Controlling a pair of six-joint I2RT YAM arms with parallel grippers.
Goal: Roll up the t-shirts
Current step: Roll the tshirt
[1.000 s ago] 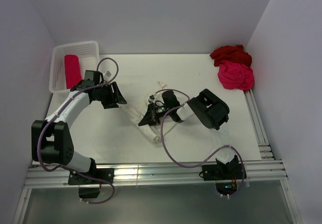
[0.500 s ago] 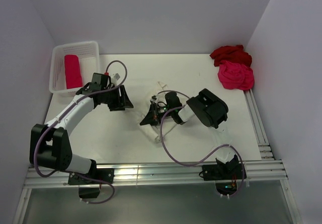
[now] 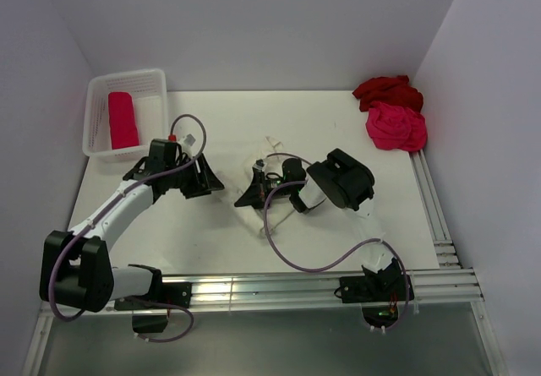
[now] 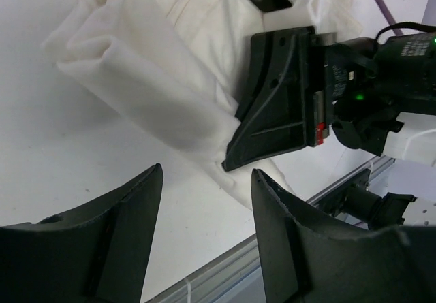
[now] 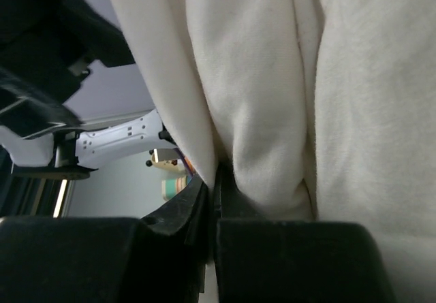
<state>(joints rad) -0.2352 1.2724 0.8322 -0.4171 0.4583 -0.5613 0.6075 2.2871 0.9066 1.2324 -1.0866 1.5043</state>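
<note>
Cream-white t-shirt lies bunched in soft folds near the middle of the surface. My right gripper is pressed together on one fold of it. The cloth is pinched between the two fingers and rises on either side of them. From my right wrist view that pale cloth fills the middle and right above the fingers.

My left gripper hangs just to the left of the shirt, fingers spread and holding nothing. Through the gap I see bare surface and the near edge of the cloth. It faces my right gripper across the shirt, near it but apart.

The dark red t-shirt sits crumpled in the far right corner. The hot pink t-shirt is heaped against its near side, touching it. Both are well apart from my grippers. At the far left corner stands the white mesh basket, and the pink-red rolled t-shirt lies inside it along its left half as a tight cylinder.
</note>
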